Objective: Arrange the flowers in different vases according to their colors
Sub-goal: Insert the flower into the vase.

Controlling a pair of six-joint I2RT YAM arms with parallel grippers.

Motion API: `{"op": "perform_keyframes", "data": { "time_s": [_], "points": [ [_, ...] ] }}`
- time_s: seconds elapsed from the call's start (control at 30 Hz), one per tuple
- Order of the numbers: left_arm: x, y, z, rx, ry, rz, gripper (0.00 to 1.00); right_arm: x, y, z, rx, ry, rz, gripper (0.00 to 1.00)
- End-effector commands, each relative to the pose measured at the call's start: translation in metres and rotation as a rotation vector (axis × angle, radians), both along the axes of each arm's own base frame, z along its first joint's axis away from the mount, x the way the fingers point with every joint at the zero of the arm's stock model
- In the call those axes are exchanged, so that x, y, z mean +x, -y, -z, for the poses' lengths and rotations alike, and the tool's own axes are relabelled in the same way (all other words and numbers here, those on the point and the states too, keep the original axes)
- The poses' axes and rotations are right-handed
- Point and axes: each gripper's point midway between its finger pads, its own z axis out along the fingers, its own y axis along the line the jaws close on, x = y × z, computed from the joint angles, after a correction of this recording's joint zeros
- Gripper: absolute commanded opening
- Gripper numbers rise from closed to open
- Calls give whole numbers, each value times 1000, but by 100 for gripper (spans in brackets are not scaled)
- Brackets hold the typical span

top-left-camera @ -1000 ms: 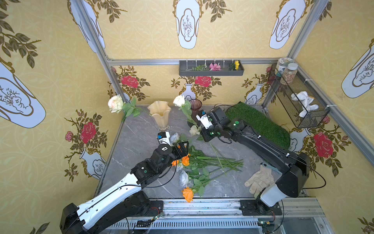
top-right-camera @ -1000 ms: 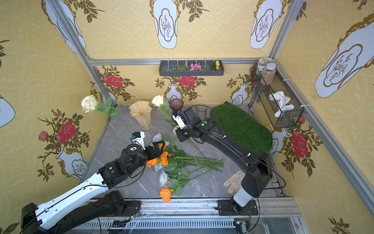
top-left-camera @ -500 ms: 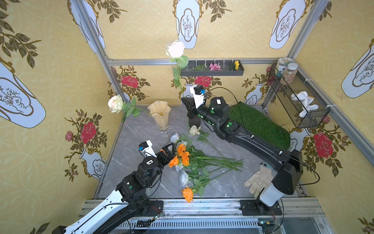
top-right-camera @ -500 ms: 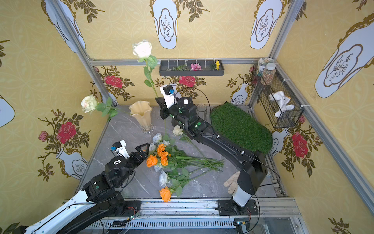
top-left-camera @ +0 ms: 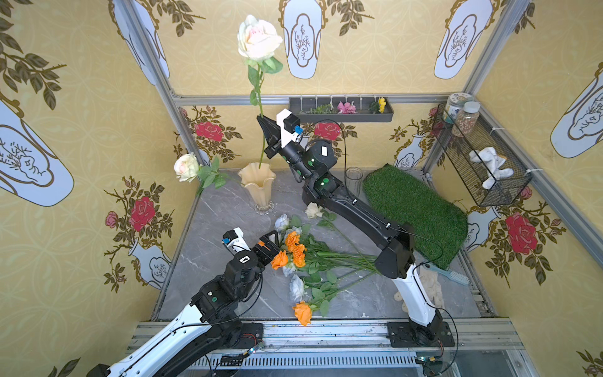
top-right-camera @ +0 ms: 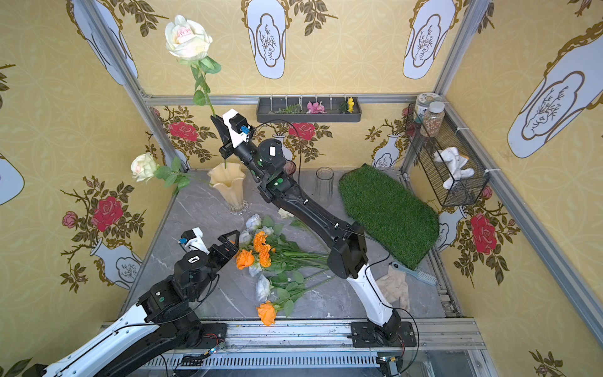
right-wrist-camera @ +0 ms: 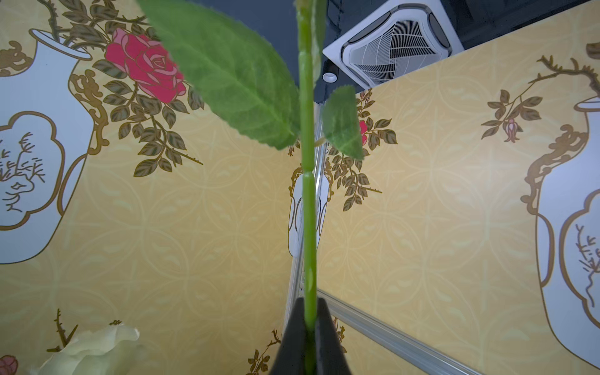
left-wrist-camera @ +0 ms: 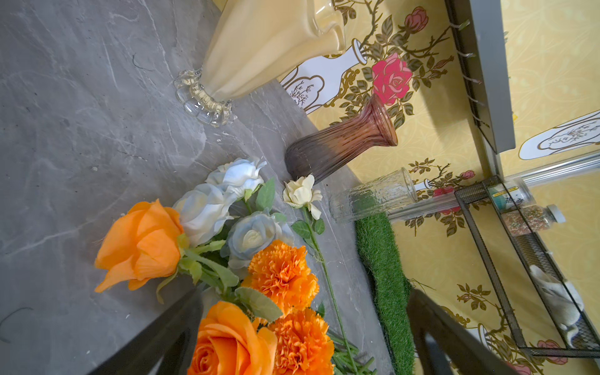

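Note:
My right gripper [top-left-camera: 263, 121] is shut on the green stem [right-wrist-camera: 308, 246] of a cream-white rose [top-left-camera: 258, 35], held upright and high. The stem's lower end reaches into the mouth of the cream-yellow ruffled vase [top-left-camera: 257, 186]. A second cream rose [top-left-camera: 186, 167] leans left out of that vase. My left gripper [top-left-camera: 272, 242] is open and empty, next to the flowers lying on the table. These are orange roses [left-wrist-camera: 139, 245], marigolds [left-wrist-camera: 282, 271], pale blue roses [left-wrist-camera: 238, 175] and a small cream rose [left-wrist-camera: 300, 191]. The purple ribbed vase [left-wrist-camera: 341, 143] and the clear glass vase [top-left-camera: 354, 178] stand empty at the back.
A green turf mat [top-left-camera: 414, 209] covers the right back of the grey table [top-left-camera: 222, 209]. A brush [top-left-camera: 448, 274] and a glove [top-left-camera: 430, 289] lie at the front right. A wire basket [top-left-camera: 483, 163] and a sprig tray [top-left-camera: 341, 112] hang on the walls.
My right arm has lifted the cream rose higher and stood it upright over the cream-yellow vase. My left arm has drawn back a little from the orange flowers.

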Motion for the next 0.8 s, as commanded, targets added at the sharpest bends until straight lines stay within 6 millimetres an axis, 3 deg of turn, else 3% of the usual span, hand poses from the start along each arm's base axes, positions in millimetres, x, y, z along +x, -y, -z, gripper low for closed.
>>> {"op": "perform_keyframes", "data": {
  "time_s": [0.0, 0.2, 0.63, 0.7, 0.77],
  "points": [
    [3, 7, -4, -23, 9, 41, 100, 10, -8, 12, -5, 31, 25, 0],
    [5, 8, 5, -45, -6, 44, 100, 44, -19, 65, -28, -26, 50, 0],
    [11, 14, 6, -27, -27, 62, 100, 84, -53, 189, -209, -208, 66, 0],
    [12, 15, 6, -27, -27, 62, 100, 89, -54, 202, -229, -262, 73, 13],
    [12, 15, 7, -27, -27, 62, 100, 92, -52, 209, -245, -310, 84, 56]
  ]
}}
